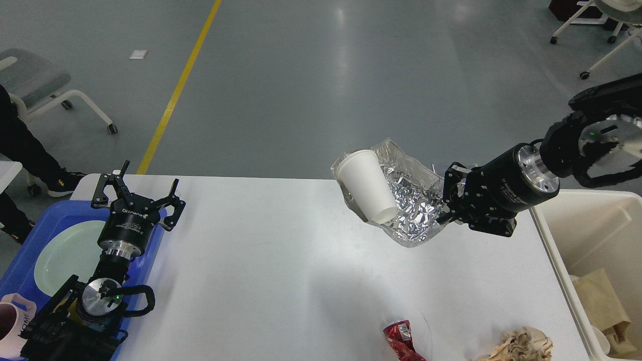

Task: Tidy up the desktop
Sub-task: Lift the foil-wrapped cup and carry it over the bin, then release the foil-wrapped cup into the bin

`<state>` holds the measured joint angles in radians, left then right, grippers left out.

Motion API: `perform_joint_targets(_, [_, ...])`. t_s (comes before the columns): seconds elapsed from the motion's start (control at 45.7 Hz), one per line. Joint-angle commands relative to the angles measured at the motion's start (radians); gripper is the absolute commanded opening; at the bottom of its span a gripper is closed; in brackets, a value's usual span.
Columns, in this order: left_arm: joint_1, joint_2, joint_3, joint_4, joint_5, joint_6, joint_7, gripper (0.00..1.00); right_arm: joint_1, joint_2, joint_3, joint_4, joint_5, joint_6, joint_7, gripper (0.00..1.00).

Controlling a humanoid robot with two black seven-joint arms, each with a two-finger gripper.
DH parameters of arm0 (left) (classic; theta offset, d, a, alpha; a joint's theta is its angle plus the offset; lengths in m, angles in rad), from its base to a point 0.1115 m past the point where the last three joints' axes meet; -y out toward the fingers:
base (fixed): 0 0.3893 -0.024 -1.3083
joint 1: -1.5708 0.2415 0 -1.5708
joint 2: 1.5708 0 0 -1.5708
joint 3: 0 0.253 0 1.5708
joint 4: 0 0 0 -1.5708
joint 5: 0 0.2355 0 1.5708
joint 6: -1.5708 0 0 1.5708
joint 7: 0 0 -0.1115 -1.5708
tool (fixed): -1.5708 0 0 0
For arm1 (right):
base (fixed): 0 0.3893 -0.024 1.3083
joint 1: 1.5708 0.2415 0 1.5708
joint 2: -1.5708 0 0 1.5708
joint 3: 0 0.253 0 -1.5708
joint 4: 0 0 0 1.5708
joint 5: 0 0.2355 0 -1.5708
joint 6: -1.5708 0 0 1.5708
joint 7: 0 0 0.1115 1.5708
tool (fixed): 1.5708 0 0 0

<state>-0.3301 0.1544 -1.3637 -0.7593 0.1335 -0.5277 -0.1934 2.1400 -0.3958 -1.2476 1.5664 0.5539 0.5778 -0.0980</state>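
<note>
The big white smooth worktop [281, 281] with round corners fills the middle of the view. A cream plastic bin [556, 250] sits at its right edge, and a blue plastic tray [22, 273] sits at its left edge. The right black arm reaches in from the right, its claw pointing mostly down, high above the worktop. Its right claw [444, 203] is clamped on a crinkly silver foil bag [416, 200], with a tilted white paper cup [366, 185] against it. The left black arm points up over the tray. Its left claw [138, 193] has fingers spread apart, holding nothing.
</note>
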Motion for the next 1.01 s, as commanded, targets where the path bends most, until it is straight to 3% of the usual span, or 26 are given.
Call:
perform_joint_targets(0.0, [0.0, 0.001, 0.0, 0.0, -0.002, 0.0, 0.0, 0.99, 0.047, -0.006, -0.05, 0.079, -0.123, 0.007, 0.073, 0.0])
perform_joint_targets(0.285, [0.0, 0.001, 0.0, 0.0, -0.002, 0.0, 0.0, 0.99, 0.064, -0.057, -0.145, 0.087, -0.153, -0.01, 0.078, 0.0])
perform_joint_targets(0.547, [0.0, -0.001, 0.0, 0.0, -0.002, 0.0, 0.0, 0.99, 0.052, -0.248, -0.271, -0.011, -0.301, -0.004, 0.075, 0.0])
perform_joint_targets(0.81, [0.0, 0.001, 0.0, 0.0, -0.002, 0.0, 0.0, 0.99, -0.159, -0.497, -0.251, -0.32, -0.318, 0.001, 0.07, 0.0])
perform_joint_targets(0.985, [0.0, -0.001, 0.0, 0.0, -0.002, 0.0, 0.0, 0.99, -0.509, -0.584, -0.061, -0.613, -0.31, -0.012, 0.072, 0.0])
